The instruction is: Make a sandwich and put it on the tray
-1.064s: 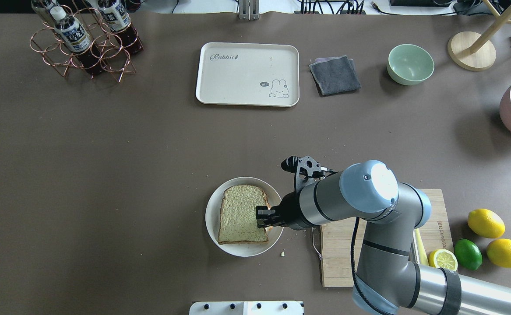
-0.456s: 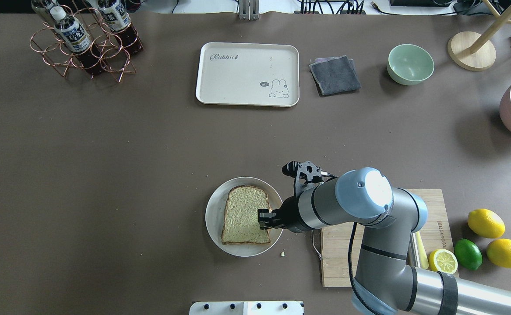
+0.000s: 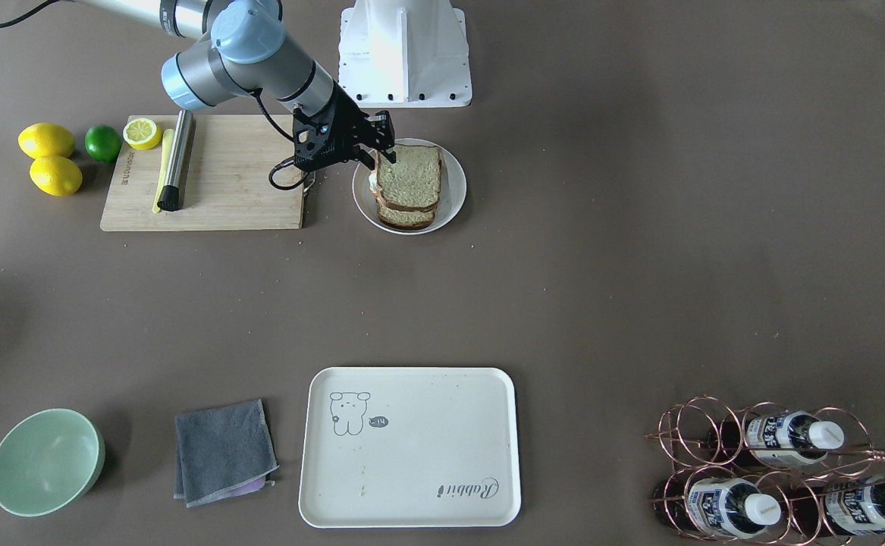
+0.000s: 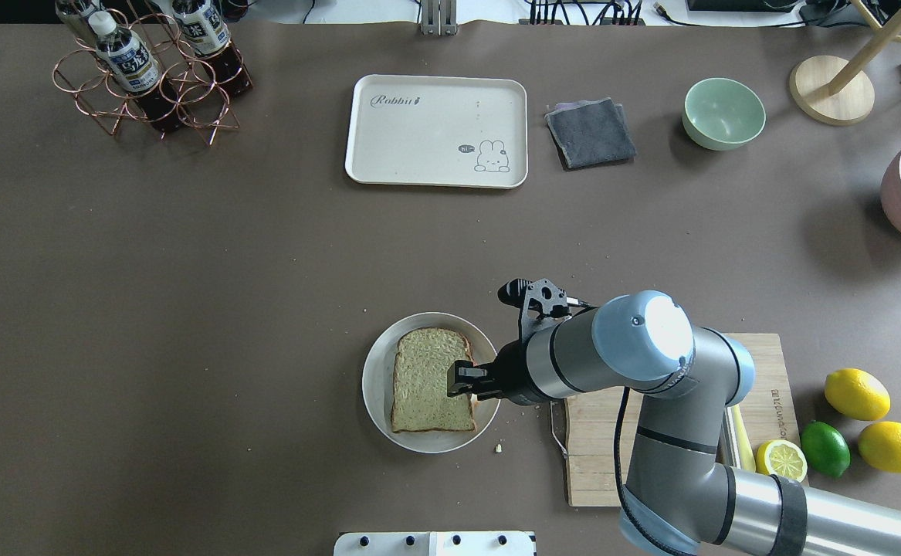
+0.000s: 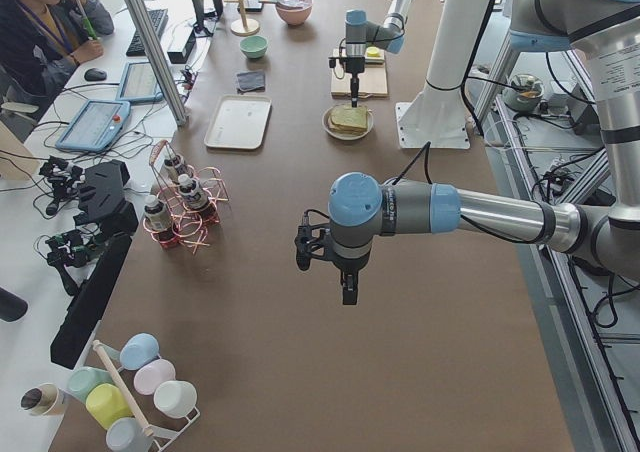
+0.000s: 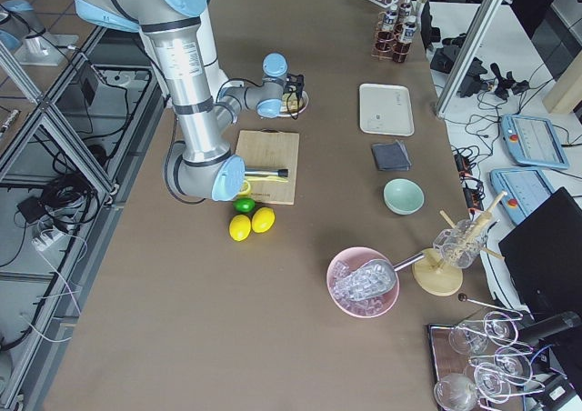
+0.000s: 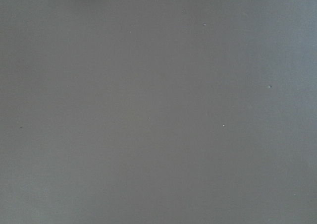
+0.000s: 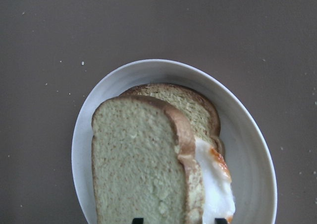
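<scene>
On the white plate (image 4: 375, 378), sandwich (image 4: 423, 378) lies stacked, egg poking out at 3 o'clock. R gripper (image 4: 459, 380) hovers at that edge, jaws part-spread over top slice, prob. to grab or square it. At 12 o'clock, well apart, tray (image 4: 419, 147) waits. L gripper (image 5: 345, 290): empty, can't tell if open or shut.

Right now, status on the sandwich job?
Right hand at sandwich edge, grip unclear; left hand away, open or shut unclear. Sandwich assembled on plate, not yet on tray. Nothing seen between them.

Right arm (image 4: 674, 455): silver-grey tubes, pale-blue joint caps (image 4: 645, 333), black bands; black cable (image 4: 621, 432) looping behind black jaws. Base (image 3: 404, 53): white.
</scene>
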Available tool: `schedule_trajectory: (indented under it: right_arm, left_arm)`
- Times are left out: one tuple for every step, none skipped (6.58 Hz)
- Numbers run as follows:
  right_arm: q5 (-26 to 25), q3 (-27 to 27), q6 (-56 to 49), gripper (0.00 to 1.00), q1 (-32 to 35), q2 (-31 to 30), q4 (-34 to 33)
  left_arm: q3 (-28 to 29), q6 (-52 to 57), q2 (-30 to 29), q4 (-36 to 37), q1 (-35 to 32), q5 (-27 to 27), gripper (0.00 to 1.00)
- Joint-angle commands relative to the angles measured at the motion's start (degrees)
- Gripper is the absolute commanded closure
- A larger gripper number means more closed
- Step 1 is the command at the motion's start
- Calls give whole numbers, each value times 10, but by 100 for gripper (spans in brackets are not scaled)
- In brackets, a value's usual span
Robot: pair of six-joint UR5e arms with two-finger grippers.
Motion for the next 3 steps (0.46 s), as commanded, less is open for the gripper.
schedule_trajectory:
  right_arm:
    - [55, 5, 0, 0, 53, -2, -4]
    - [99, 6, -3, 0, 100, -14, -4]
    - [146, 9, -8, 0, 139, -29, -4]
  left_arm:
    - [-13, -110, -28, -53, 53, -91, 2]
    - [-15, -231, -35, -153, 112, -92, 2]
    - [-15, -345, -32, -253, 149, -94, 2]
